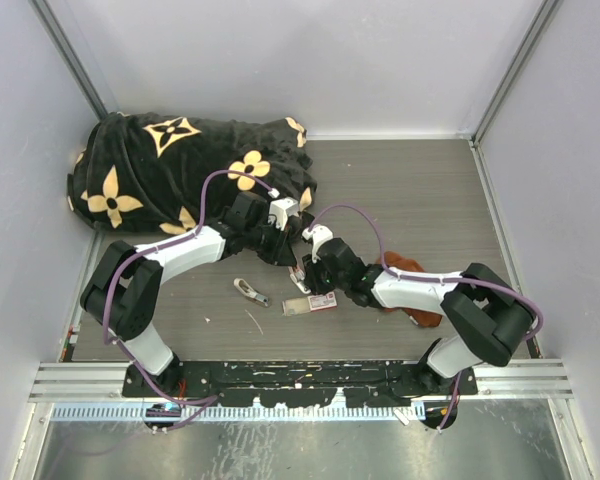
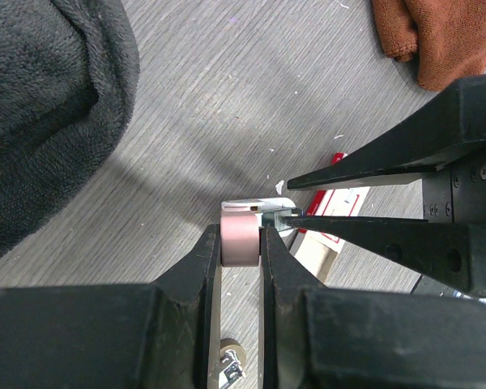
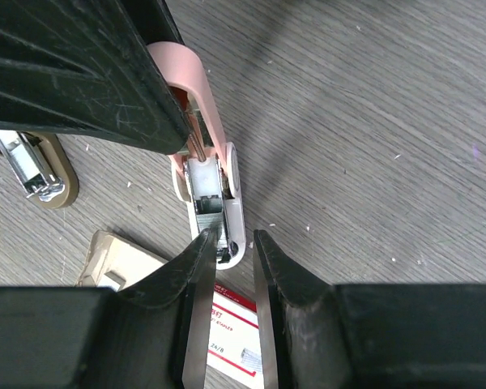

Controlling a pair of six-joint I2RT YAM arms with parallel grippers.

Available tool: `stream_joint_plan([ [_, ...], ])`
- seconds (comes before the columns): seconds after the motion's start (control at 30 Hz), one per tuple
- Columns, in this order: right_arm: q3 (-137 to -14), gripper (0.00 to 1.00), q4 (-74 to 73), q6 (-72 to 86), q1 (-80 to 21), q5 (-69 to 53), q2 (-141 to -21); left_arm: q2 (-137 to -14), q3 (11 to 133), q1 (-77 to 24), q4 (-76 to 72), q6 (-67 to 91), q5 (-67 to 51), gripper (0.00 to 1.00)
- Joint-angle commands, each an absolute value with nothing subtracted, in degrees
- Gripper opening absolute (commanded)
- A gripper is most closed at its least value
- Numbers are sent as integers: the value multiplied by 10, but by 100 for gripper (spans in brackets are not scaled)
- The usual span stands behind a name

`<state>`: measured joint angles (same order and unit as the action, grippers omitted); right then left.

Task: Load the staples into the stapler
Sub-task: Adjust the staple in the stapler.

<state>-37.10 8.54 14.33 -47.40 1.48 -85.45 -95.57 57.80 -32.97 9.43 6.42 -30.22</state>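
The left gripper (image 2: 241,231) was clenched on the stapler (image 3: 219,174), its two fingers pressed flat against either side of the pink rear end, so only a short stub of pink plastic showed between them in the left wrist view. The right gripper (image 3: 235,243) stood partly open, with a narrow gap between its fingers. One fingertip (image 3: 204,247) touched the front end of the stapler's metal inner channel, while the other stood just clear of the white nose. I could not make out anything pinched in that gap. The stapler sat between the two grippers near the middle of the table (image 1: 410,190), and it was lifted off the surface. Its long axis ran from the left gripper's grasp straight towards the right gripper's fingertips, the pink end away from the right wrist camera and the white nose pointing at it. The metal channel faced that camera, with the pink top arm curving away behind it. The box (image 3: 231,324), white with a red-edged label, lay flat on the table just beyond the nose, under the right gripper's fingers. A rust-brown cloth (image 2: 437,36) lay near the right arm, and a black blanket (image 1: 180,165) with gold flowers filled the far left corner.
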Motion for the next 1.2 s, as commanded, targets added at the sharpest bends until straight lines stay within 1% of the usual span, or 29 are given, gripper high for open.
stream_joint_plan([
  [0.0,-390,31,106,153,-473,24,-864,-952,576,-328,62,62,-311,0],
  [0.27,-390,31,101,161,-473,36,-883,-953,576,-328,59,64,-312,0],
  [0.83,-405,32,107,182,-473,36,-887,-954,573,-328,56,64,-310,0],
  [1.07,-411,38,110,193,-473,29,-887,-952,559,-328,39,81,-285,0],
  [1.17,-408,42,114,199,-473,27,-878,-949,558,-328,29,104,-259,0],
])
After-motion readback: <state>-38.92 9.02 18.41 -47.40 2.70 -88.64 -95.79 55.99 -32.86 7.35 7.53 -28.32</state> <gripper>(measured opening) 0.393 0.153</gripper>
